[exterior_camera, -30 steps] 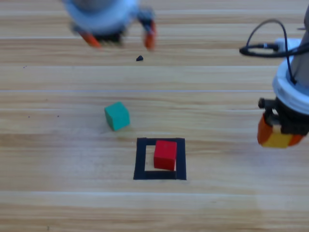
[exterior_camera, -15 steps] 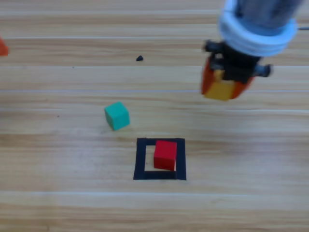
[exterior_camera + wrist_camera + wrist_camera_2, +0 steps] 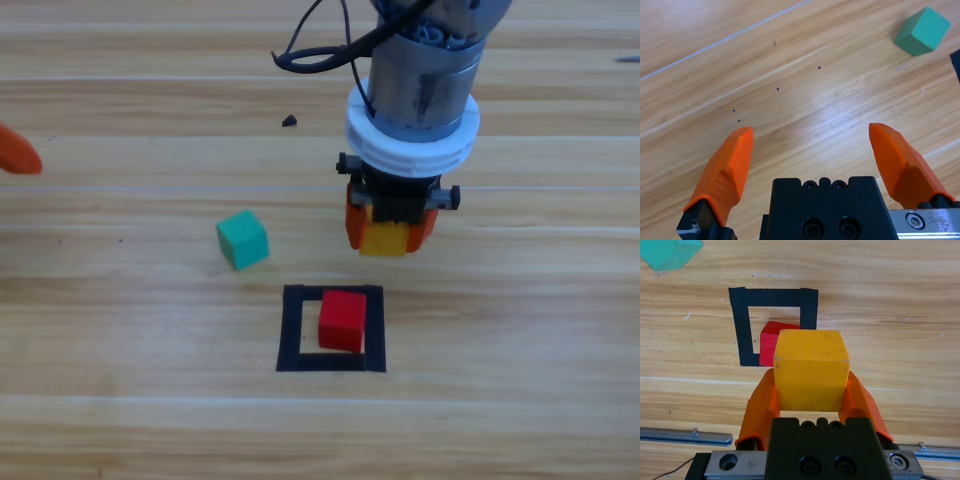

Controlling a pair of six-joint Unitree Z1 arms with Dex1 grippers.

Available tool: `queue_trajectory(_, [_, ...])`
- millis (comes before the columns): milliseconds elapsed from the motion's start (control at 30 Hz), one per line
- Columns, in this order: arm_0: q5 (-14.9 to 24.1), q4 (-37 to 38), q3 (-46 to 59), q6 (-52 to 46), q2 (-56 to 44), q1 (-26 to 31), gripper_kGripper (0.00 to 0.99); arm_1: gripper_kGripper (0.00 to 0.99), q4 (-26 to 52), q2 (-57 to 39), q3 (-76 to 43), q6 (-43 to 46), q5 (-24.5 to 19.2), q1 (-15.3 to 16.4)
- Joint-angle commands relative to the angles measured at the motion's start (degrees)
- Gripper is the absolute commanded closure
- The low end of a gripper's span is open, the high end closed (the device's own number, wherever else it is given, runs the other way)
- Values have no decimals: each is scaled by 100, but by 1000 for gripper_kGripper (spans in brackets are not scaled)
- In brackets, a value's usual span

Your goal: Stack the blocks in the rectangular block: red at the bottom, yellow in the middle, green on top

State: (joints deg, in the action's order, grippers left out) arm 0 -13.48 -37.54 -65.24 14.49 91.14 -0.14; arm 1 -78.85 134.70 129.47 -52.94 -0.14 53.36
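The red cube (image 3: pixel 343 320) sits inside the black tape rectangle (image 3: pixel 292 330), toward its right side. My right gripper (image 3: pixel 390 228) hangs just above and behind the rectangle, shut on the yellow cube (image 3: pixel 388 240). In the right wrist view the yellow cube (image 3: pixel 811 367) fills the right gripper (image 3: pixel 811 384) and covers most of the red cube (image 3: pixel 771 337) in the tape rectangle (image 3: pixel 740 325). The green cube (image 3: pixel 242 240) rests on the table left of the rectangle. My left gripper (image 3: pixel 17 153) waits at the left edge. In its own view the left gripper (image 3: pixel 812 140) is open over bare wood, with the green cube (image 3: pixel 922 31) far off.
A small black speck (image 3: pixel 289 121) lies on the wood behind the green cube. The right arm's black cable (image 3: pixel 320 50) loops at the top. A metal rail (image 3: pixel 685 436) shows low in the right wrist view.
The right arm has carried the yellow cube from the right edge to the middle, just behind the rectangle. The left gripper has drawn back from the top to the left edge.
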Motion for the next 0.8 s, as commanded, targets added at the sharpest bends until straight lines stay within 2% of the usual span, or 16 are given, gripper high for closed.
queue_trajectory(33, [-137,-8,64,229,528,75,0,970,-61,548,175,-93,128,209])
queue_trajectory(500, [-216,353,337,598,783,-30,0,970,-61,812,369,-208,137,464])
queue_trajectory(800, [-198,317,301,774,959,-444,0,970,-61,988,421,-296,225,482])
